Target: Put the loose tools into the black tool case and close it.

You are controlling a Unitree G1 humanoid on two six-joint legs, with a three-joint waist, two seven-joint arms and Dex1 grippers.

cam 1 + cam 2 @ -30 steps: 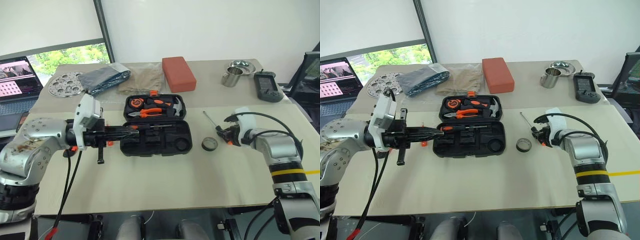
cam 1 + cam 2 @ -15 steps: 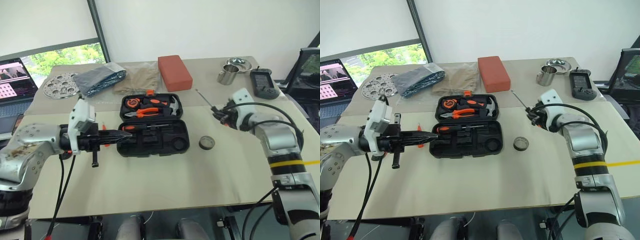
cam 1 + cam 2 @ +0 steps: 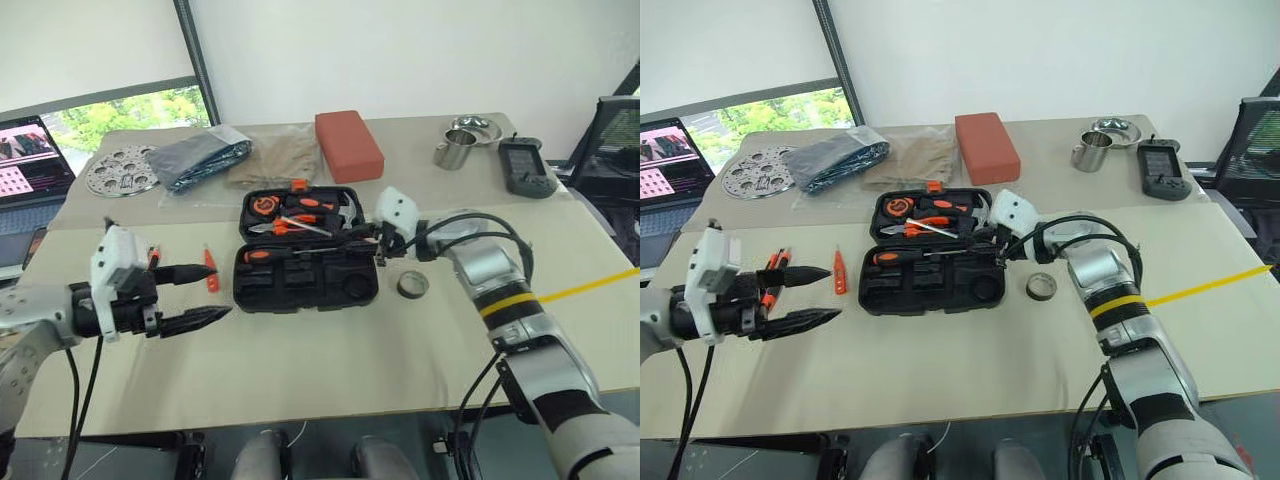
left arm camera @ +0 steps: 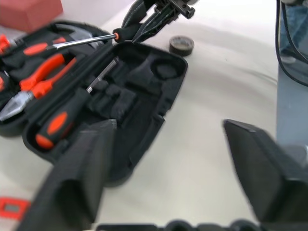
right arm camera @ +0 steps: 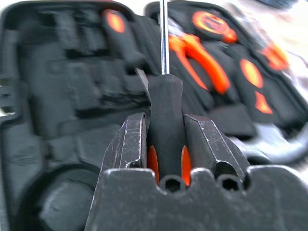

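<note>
You have one tool case (image 3: 352,289), lying open. Count three screwdrivers: a screwdriver (image 3: 262,256) in the case's front half, a screwdriver (image 3: 312,229) held over the case, and a small orange screwdriver (image 3: 210,271) left of it. The case's rear half holds one pair of pliers (image 3: 283,221), one hammer (image 3: 347,208) and one tape measure (image 3: 268,206). Right of the case lies one tape roll (image 3: 413,285). Behind the case you have one red block (image 3: 349,145), two folded cloths (image 3: 205,158), one perforated disc (image 3: 120,170), one metal cup (image 3: 455,156) and one bowl (image 3: 472,127).

Black tool case (image 3: 305,270) open at frame centre, slim screwdriver (image 3: 318,227) held above it, tape roll (image 3: 412,285) right, small orange screwdriver (image 3: 210,271) left.
</note>
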